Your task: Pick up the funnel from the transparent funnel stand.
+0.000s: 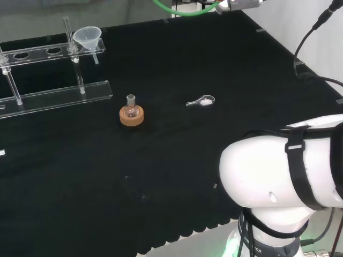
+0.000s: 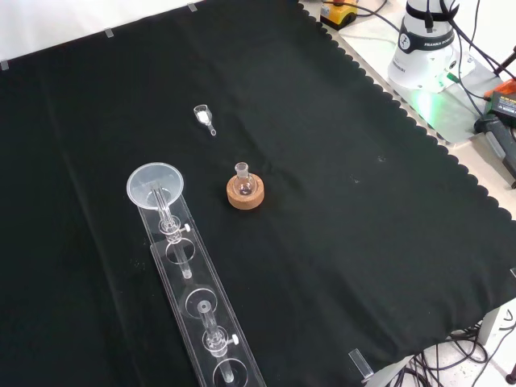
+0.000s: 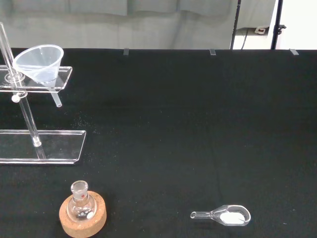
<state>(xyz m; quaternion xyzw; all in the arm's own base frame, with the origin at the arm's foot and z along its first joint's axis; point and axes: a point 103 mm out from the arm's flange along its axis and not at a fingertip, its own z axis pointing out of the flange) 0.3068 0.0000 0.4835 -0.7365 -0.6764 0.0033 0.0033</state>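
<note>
- One funnel [image 1: 88, 37] sits in the end hole of the stand [image 1: 53, 96], its stem hanging down through the upper shelf; in the front view it [image 2: 155, 184] is at the stand's far end [image 2: 201, 310].
- One stand: a clear upper shelf with a row of holes, held on clear posts above a clear base plate.
- One small round flask [image 2: 243, 184] stands upright on one cork ring [image 2: 244, 196], just right of the funnel in the front view and apart from the stand.
- One small glass scoop [image 1: 201, 100] holding a little white powder lies on the cloth [image 1: 177, 160], well apart from the flask; the wrist view shows it [image 3: 225, 215] too.
- The hand's fingers: cannot tell whether open or closed.
- The arm's white link [image 1: 284, 171] stands at the head view's right.
</note>
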